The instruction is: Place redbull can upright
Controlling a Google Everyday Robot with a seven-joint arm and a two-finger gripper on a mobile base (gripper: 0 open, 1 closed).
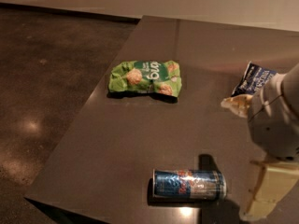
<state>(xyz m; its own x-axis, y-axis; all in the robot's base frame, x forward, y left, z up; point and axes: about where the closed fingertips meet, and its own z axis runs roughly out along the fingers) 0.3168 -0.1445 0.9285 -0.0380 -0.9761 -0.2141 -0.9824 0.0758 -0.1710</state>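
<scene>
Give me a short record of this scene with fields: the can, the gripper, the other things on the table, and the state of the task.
redbull can: lying on its side, near the table's front edge
gripper: low at the right of the can, not holding it
green snack bag: mid-table, behind the can
dark blue snack bag: far right, partly hidden by the arm
table: dark top
task state: can not yet upright
</scene>
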